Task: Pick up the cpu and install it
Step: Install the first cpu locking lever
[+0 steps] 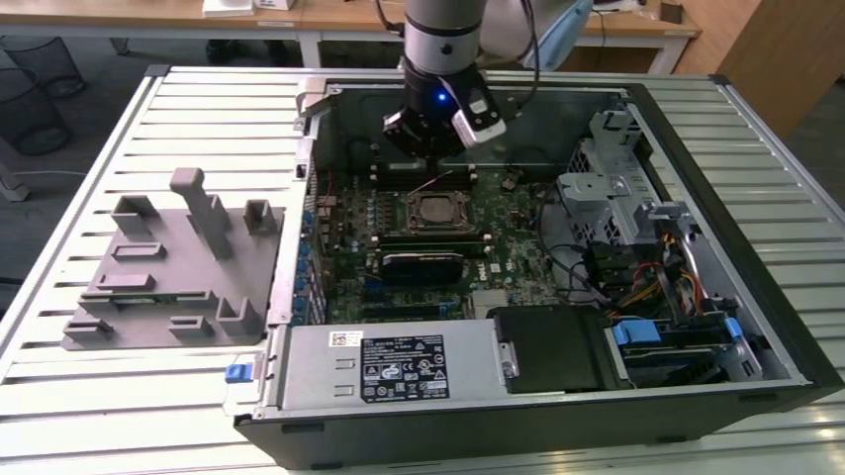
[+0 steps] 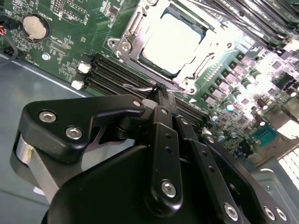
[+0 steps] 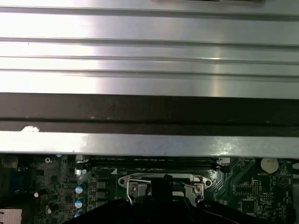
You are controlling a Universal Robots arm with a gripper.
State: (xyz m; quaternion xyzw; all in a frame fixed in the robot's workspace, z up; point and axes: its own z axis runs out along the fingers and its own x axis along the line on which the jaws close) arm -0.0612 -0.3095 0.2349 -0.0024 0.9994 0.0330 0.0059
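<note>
You have a slatted metal table (image 1: 106, 119) carrying an open computer case (image 1: 739, 148) lying on its side, with a grey fixture (image 1: 172, 267) of plastic blocks just beside it on the exterior view's left. Inside the case the green motherboard (image 1: 521, 252) fills the floor; a power supply (image 1: 390, 366) and a black drive bay (image 1: 555, 346) sit along the near edge, and a tangle of cables (image 1: 634, 277) crowds the exterior view's right. The arm (image 1: 442, 40) comes down from above into the case, and your gripper (image 2: 160, 93) hangs just over the memory slots (image 2: 112, 72), beside the socket (image 2: 126, 46). Its fingers are pressed together at the tips with nothing between them. The cpu (image 2: 173, 42) already lies in the socket, its pale top showing inside the metal frame, apart from the gripper.
</note>
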